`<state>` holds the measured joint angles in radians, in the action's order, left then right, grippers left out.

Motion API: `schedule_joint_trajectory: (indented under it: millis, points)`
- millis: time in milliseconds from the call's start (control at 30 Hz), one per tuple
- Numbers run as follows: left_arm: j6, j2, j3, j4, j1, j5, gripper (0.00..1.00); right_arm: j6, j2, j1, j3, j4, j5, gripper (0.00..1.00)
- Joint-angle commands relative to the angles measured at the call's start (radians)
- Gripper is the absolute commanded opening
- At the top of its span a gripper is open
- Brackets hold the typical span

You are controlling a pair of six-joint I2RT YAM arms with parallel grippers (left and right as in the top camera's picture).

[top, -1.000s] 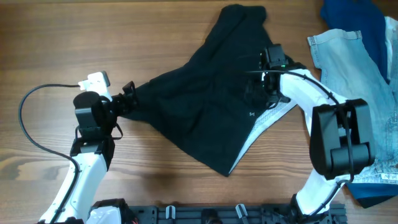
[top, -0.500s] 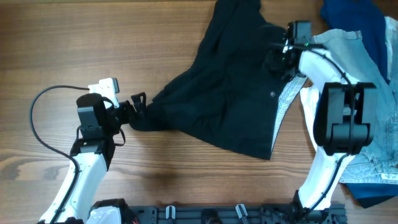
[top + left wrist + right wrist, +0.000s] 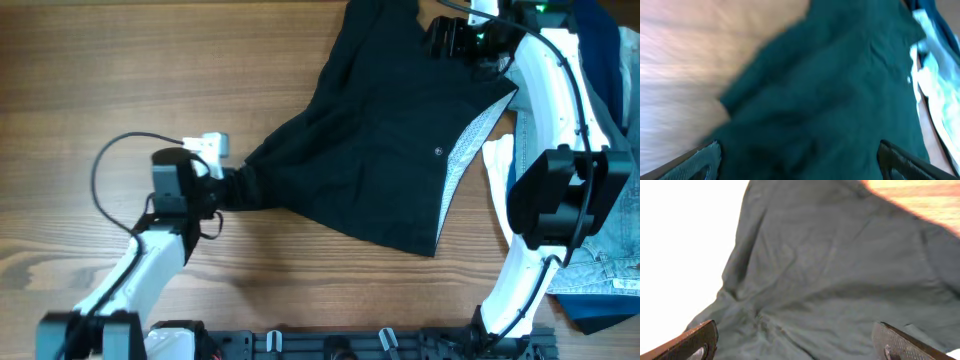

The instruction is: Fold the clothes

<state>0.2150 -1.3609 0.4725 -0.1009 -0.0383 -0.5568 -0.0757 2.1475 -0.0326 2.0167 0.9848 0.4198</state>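
The left gripper (image 3: 238, 187) sat at the near left of the wooden table (image 3: 150, 60), jaws spread wide, the tip of one leg of the black shorts (image 3: 370, 150) lying right at them (the wrist view showed dark fabric filling the space between the fingers (image 3: 705, 160)). From there the shorts ran rightward and away, waist edge to the right with its white lining (image 3: 462, 155) and small button (image 3: 438, 151) showing, the other leg pointing to the far edge. The right gripper (image 3: 447, 38), also wide, hung over that far right corner. Pale denim (image 3: 622, 250) and a dark blue garment (image 3: 605, 40) lay at the right.
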Motion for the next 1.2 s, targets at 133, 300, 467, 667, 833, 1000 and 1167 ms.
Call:
schedule_joint_trajectory:
  millis: [133, 300, 467, 667, 833, 1000, 1167]
  points:
    - [-0.006, -0.06, 0.016, 0.002, -0.032, 0.031, 1.0, 0.054, -0.021, 0.006, 0.012, 0.042, 0.063, 1.0]
    - [-0.006, -0.061, 0.016, 0.001, -0.032, 0.228, 1.0, 0.054, -0.019, 0.008, 0.004, 0.043, 0.06, 1.0]
    - [-0.051, -0.061, 0.016, 0.011, -0.032, 0.296, 1.0, 0.055, -0.016, 0.012, 0.004, 0.042, 0.045, 1.0]
    - [-0.051, -0.061, 0.016, 0.076, -0.05, 0.335, 0.98, 0.054, -0.011, 0.026, 0.004, 0.032, 0.045, 1.0]
    - [-0.046, -0.061, 0.016, 0.091, -0.05, 0.377, 0.8, 0.054, -0.011, 0.032, 0.004, 0.026, 0.044, 1.0]
    - [-0.047, -0.061, 0.016, 0.071, -0.05, 0.299, 0.16, 0.054, -0.011, 0.032, 0.004, 0.027, 0.044, 1.0]
    - [-0.047, -0.024, 0.027, 0.03, -0.048, 0.303, 0.04, 0.054, -0.011, 0.032, 0.004, 0.043, 0.044, 0.99]
